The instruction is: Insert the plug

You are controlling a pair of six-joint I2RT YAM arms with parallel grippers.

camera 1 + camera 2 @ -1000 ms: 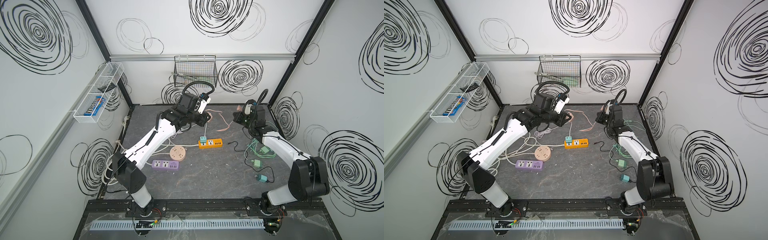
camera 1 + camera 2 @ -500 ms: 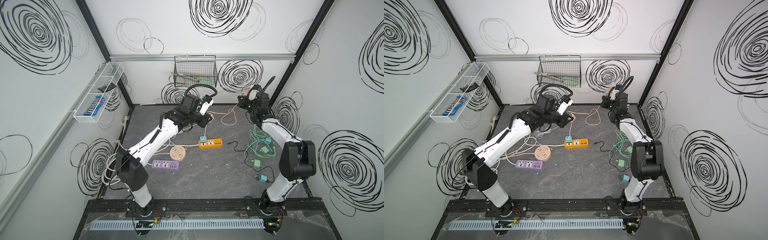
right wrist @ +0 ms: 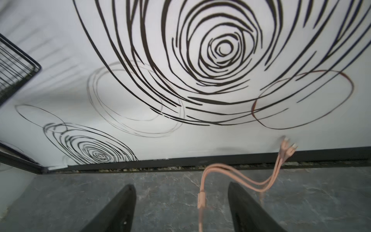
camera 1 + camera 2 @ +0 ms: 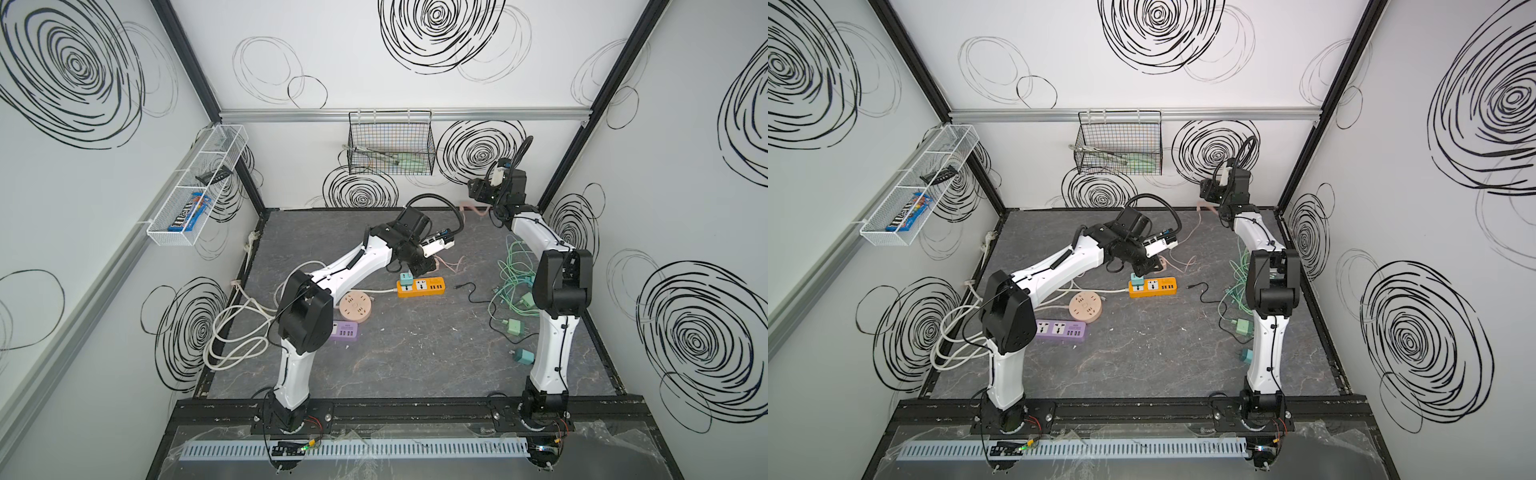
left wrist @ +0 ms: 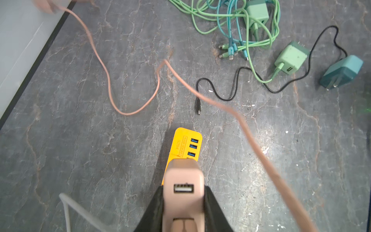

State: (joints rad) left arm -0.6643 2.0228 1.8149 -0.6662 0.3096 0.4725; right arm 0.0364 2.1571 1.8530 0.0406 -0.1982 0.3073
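Within the left hand: boxy pink plug.

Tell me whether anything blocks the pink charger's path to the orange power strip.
Nothing visible does. The pink charger in the left end effector hangs over the orange power strip; the teal adapter fills only the neighbouring socket.

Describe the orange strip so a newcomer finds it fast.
On the grey table, look under the left pincer gripping a pink charger. The orange strip lies there, a teal adapter at one end. Its neighbours are a purple strip and round pink socket, nearer the front.
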